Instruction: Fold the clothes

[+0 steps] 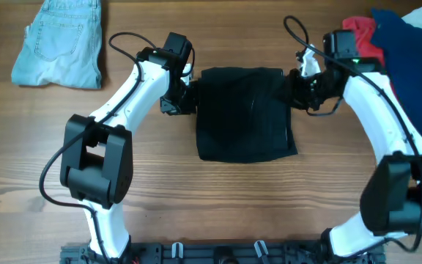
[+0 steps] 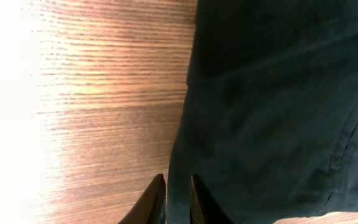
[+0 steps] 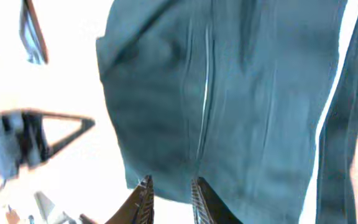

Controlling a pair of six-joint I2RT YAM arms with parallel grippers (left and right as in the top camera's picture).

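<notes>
Two grippers (image 1: 190, 97) (image 1: 292, 85), one black garment (image 1: 246, 114), one table (image 1: 218, 202)

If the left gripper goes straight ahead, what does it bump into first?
The black shorts: the left gripper points right at their edge, which seems to sit between its jaws.

Our two arms arch in from the near edge toward the table's middle. The left gripper (image 1: 187, 97) and the right gripper (image 1: 293, 83) face each other, both held low, their fingers drawn almost together.
</notes>
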